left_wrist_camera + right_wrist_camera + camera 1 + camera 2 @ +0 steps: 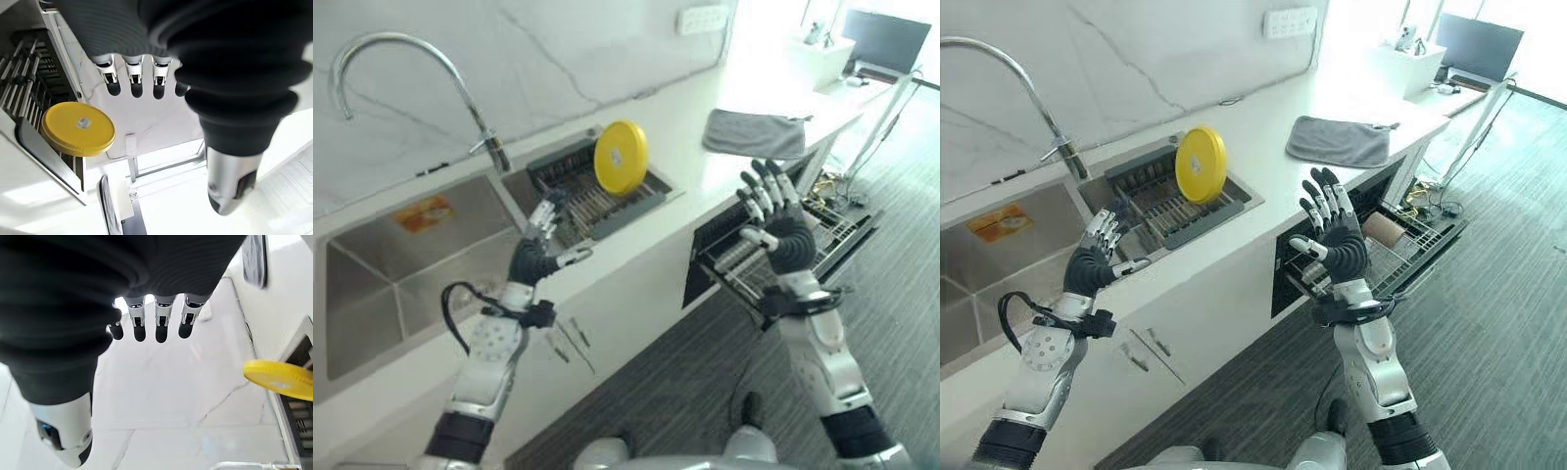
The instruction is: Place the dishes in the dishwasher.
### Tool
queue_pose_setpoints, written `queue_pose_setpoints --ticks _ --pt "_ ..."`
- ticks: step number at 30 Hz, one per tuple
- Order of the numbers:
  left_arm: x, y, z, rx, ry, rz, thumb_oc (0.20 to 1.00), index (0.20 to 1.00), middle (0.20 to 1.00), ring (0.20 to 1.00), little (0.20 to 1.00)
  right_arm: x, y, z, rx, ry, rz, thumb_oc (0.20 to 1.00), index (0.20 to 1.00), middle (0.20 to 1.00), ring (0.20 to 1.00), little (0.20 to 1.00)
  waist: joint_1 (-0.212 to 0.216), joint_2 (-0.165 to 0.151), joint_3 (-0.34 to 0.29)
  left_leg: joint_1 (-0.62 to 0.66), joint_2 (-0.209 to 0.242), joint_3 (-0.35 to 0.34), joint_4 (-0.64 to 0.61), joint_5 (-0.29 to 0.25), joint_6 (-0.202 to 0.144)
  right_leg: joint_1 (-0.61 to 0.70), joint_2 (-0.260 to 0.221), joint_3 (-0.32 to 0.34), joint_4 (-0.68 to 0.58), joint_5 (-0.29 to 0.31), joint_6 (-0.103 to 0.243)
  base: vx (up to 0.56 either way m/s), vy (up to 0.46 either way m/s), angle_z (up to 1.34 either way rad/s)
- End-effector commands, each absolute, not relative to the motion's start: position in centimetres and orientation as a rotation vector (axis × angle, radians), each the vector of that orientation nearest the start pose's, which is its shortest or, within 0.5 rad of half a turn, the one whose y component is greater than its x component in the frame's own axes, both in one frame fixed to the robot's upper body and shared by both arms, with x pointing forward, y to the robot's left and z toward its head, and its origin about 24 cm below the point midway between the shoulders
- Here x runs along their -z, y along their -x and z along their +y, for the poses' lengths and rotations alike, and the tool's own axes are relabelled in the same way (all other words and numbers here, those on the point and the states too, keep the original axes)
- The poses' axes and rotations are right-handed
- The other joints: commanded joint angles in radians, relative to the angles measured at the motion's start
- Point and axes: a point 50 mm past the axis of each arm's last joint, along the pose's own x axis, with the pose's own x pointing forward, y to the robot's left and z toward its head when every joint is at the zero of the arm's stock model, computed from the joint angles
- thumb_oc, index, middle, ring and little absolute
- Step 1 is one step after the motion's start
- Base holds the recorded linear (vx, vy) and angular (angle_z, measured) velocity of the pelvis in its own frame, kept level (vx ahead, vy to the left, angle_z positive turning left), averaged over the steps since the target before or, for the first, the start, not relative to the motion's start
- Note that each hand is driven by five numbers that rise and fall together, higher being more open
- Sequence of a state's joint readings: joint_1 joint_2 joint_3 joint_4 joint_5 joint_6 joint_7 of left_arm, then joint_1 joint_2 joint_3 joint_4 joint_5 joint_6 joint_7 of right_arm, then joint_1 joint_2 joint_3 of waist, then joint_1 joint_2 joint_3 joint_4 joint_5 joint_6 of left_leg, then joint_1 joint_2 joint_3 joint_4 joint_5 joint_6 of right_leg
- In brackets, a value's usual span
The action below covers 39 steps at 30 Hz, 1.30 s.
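While both are empty, our left robot hand hovers with loose, straight fingers by the rack, right robot hand splayed wide over the open dishwasher. Yellow plate stands upright in the rack in the sink, so we're pre-grab; next we'd reach over and pinch its rim.

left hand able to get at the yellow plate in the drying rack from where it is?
Probably yes. The left hand, fingers open and holding nothing, hovers at the near edge of the drying rack. The yellow plate stands upright at the rack's far side, with only bare rack bars between them.
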State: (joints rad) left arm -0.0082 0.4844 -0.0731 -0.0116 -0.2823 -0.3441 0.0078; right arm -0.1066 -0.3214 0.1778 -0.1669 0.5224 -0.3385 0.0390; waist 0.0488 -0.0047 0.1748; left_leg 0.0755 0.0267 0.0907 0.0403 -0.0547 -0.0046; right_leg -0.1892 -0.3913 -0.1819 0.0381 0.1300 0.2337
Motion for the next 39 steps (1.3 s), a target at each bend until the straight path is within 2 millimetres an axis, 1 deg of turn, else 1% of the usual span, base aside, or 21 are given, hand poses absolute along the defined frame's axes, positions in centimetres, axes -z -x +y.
queue_pose_setpoints --ticks 1,2,4,7,8,10,11,12,13,14,15,16,17,19,21,28,32,35,36,37,39 --pt "-12.9 -25.1 20.4 0.082 -0.205 -0.514 1.0 1.0 1.0 1.0 1.0 -16.6 -26.0 -15.9 -0.299 -0.223 -0.671 1.0 1.0 1.0 1.0 1.0 0.026 -0.01 -0.042 0.093 0.087 0.014 -0.121 0.051 -0.066 0.205 0.153 -0.078 -0.038 0.0 -0.041 0.32 -0.624 0.18" --pt "-12.7 -24.9 20.4 0.067 -0.202 -0.509 1.0 1.0 1.0 1.0 1.0 -16.8 -26.0 -16.0 -0.298 -0.221 -0.669 1.0 1.0 1.0 1.0 1.0 0.027 -0.01 -0.054 0.083 0.114 0.024 -0.118 0.067 -0.088 0.245 0.182 -0.082 -0.086 -0.014 -0.064 0.28 -0.51 0.4" --pt "-12.7 -24.9 20.5 0.03 -0.188 -0.525 1.0 1.0 1.0 1.0 1.0 -17.0 -26.2 -15.6 -0.315 -0.214 -0.667 1.0 1.0 1.0 1.0 1.0 0.027 -0.006 -0.066 0.056 0.141 0.03 -0.111 0.091 -0.107 0.265 0.214 -0.078 -0.118 -0.031 -0.092 0.11 -0.278 0.26" --pt "-12.5 -25.0 20.6 0.023 -0.187 -0.52 1.0 1.0 1.0 1.0 1.0 -16.8 -26.1 -15.5 -0.326 -0.211 -0.657 1.0 1.0 1.0 1.0 1.0 0.021 -0.006 -0.071 0.03 0.144 0.022 -0.078 0.097 -0.115 0.267 0.236 -0.065 -0.12 -0.044 -0.109 0.06 -0.197 -0.46" --pt "-12.3 -25.0 20.7 0.008 -0.179 -0.522 1.0 1.0 1.0 1.0 1.0 -16.5 -25.9 -15.9 -0.332 -0.205 -0.642 1.0 1.0 1.0 1.0 1.0 0.011 -0.006 -0.065 -0.022 0.128 0.016 0.07 0.132 -0.122 0.267 0.257 -0.05 -0.123 -0.057 -0.135 0.05 -0.216 -0.2" --pt "-12.2 -24.7 20.7 0.011 -0.17 -0.518 1.0 1.0 1.0 1.0 1.0 -16.2 -25.7 -16.0 -0.329 -0.194 -0.636 1.0 1.0 1.0 1.0 1.0 0.01 -0.007 -0.05 -0.088 0.112 -0.003 0.203 0.149 -0.119 0.275 0.27 -0.039 -0.121 -0.062 -0.153 0.05 -0.12 0.12" --pt "-12.0 -24.7 20.5 0.027 -0.169 -0.513 1.0 1.0 1.0 1.0 1.0 -16.0 -25.6 -16.1 -0.326 -0.191 -0.637 1.0 1.0 1.0 1.0 1.0 0.003 0.004 -0.041 -0.109 0.149 0.015 0.175 0.176 -0.13 0.28 0.274 -0.047 -0.119 -0.065 -0.153 0.08 0.082 0.1" --pt "-11.8 -24.7 20.4 0.031 -0.169 -0.513 1.0 1.0 1.0 1.0 1.0 -16.0 -25.6 -16.1 -0.328 -0.189 -0.643 1.0 1.0 1.0 1.0 1.0 0.0 0.011 -0.042 -0.097 0.164 0.022 0.12 0.186 -0.135 0.28 0.272 -0.05 -0.118 -0.066 -0.147 0.1 0.219 0.04" --pt "-11.9 -24.7 20.3 0.03 -0.167 -0.515 1.0 1.0 1.0 1.0 1.0 -16.1 -25.5 -15.9 -0.334 -0.184 -0.65 1.0 1.0 1.0 1.0 1.0 0.0 0.022 -0.042 -0.091 0.187 0.015 0.042 0.217 -0.147 0.284 0.272 -0.046 -0.119 -0.07 -0.14 0.11 0.252 0.15" --pt "-11.9 -24.7 20.3 0.028 -0.163 -0.515 1.0 1.0 1.0 1.0 1.0 -16.2 -25.5 -15.7 -0.338 -0.178 -0.653 1.0 1.0 1.0 1.0 1.0 0.0 0.028 -0.04 -0.088 0.205 0.003 -0.006 0.247 -0.158 0.291 0.268 -0.036 -0.12 -0.076 -0.136 0.1 0.305 0.15" --pt "-11.9 -24.8 20.3 0.027 -0.157 -0.514 1.0 1.0 1.0 1.0 1.0 -16.2 -25.5 -15.7 -0.338 -0.178 -0.652 1.0 1.0 1.0 1.0 1.0 -0.003 0.031 -0.037 -0.085 0.214 -0.002 -0.026 0.256 -0.161 0.296 0.26 -0.03 -0.121 -0.079 -0.134 0.15 0.502 -0.03" --pt "-12.0 -25.1 20.1 0.029 -0.151 -0.51 1.0 1.0 1.0 1.0 1.0 -16.0 -25.5 -16.0 -0.341 -0.196 -0.629 1.0 1.0 1.0 1.0 1.0 -0.011 0.034 -0.049 -0.032 0.205 0.017 -0.111 0.221 -0.159 0.303 0.216 -0.053 -0.118 -0.069 -0.108 0.17 0.546 -0.19" --pt "-12.0 -25.2 20.2 0.038 -0.155 -0.504 1.0 1.0 1.0 1.0 1.0 -15.8 -25.1 -16.2 -0.34 -0.184 -0.626 1.0 1.0 1.0 1.0 1.0 -0.015 0.033 -0.059 -0.013 0.195 0.035 -0.121 0.187 -0.155 0.304 0.184 -0.078 -0.114 -0.056 -0.091 0.18 0.473 -0.23" --pt "-11.9 -25.4 20.3 0.051 -0.164 -0.494 1.0 1.0 1.0 1.0 1.0 -15.7 -25.1 -16.2 -0.328 -0.193 -0.615 1.0 1.0 1.0 1.0 1.0 -0.009 0.032 -0.067 0.012 0.17 0.022 -0.128 0.156 -0.145 0.309 0.163 -0.084 -0.109 -0.049 -0.073 0.12 0.166 0.05" --pt "-12.0 -25.3 20.3 0.056 -0.168 -0.494 1.0 1.0 1.0 1.0 1.0 -15.7 -25.1 -16.2 -0.321 -0.2 -0.616 1.0 1.0 1.0 1.0 1.0 -0.006 0.031 -0.068 0.017 0.165 0.02 -0.128 0.148 -0.142 0.311 0.157 -0.086 -0.107 -0.048 -0.069 0.07 0.051 0.19" --pt "-12.3 -25.4 20.3 0.096 -0.195 -0.491 1.0 1.0 1.0 1.0 1.0 -16.0 -25.1 -16.0 -0.28 -0.216 -0.627 1.0 1.0 1.0 1.0 1.0 0.025 0.015 -0.078 0.029 0.127 0.015 -0.128 0.109 -0.107 0.319 0.122 -0.103 -0.107 -0.034 -0.039 0.04 0.012 0.18" --pt "-12.5 -25.4 20.2 0.099 -0.204 -0.493 1.0 1.0 1.0 1.0 1.0 -16.2 -25.2 -15.7 -0.292 -0.215 -0.634 1.0 1.0 1.0 1.0 1.0 0.037 0.011 -0.078 0.032 0.12 0.01 -0.128 0.104 -0.1 0.32 0.118 -0.101 -0.108 -0.033 -0.036 0.0 -0.006 0.06" --pt "-12.9 -25.4 20.4 0.084 -0.197 -0.509 1.0 1.0 1.0 1.0 1.0 -16.6 -25.6 -15.1 -0.328 -0.177 -0.631 1.0 1.0 1.0 1.0 1.0 0.059 0.005 -0.073 0.029 0.102 -0.018 -0.111 0.1 -0.093 0.315 0.126 -0.082 -0.107 -0.031 -0.044 -0.03 -0.036 -0.09" --pt "-13.0 -25.3 20.3 0.076 -0.193 -0.515 1.0 1.0 1.0 1.0 1.0 -16.6 -25.8 -14.8 -0.336 -0.166 -0.622 1.0 1.0 1.0 1.0 1.0 0.065 0.004 -0.072 0.03 0.103 -0.018 -0.107 0.099 -0.094 0.317 0.125 -0.083 -0.108 -0.031 -0.046 -0.02 -0.018 -0.19" --pt "-13.0 -25.1 20.5 0.058 -0.183 -0.52 1.0 1.0 1.0 1.0 1.0 -16.4 -26.1 -14.3 -0.359 -0.151 -0.602 1.0 1.0 1.0 1.0 1.0 0.074 0.006 -0.075 0.04 0.118 0.002 -0.116 0.099 -0.099 0.33 0.122 -0.104 -0.114 -0.034 -0.042 0.01 0.002 -0.22" --pt "-13.2 -25.1 20.6 0.052 -0.18 -0.525 1.0 1.0 1.0 1.0 1.0 -16.4 -26.2 -14.3 -0.376 -0.151 -0.594 1.0 1.0 1.0 1.0 1.0 0.076 0.004 -0.082 0.037 0.135 0.019 -0.126 0.11 -0.107 0.333 0.12 -0.127 -0.117 -0.034 -0.04 0.0 0.029 -0.12"
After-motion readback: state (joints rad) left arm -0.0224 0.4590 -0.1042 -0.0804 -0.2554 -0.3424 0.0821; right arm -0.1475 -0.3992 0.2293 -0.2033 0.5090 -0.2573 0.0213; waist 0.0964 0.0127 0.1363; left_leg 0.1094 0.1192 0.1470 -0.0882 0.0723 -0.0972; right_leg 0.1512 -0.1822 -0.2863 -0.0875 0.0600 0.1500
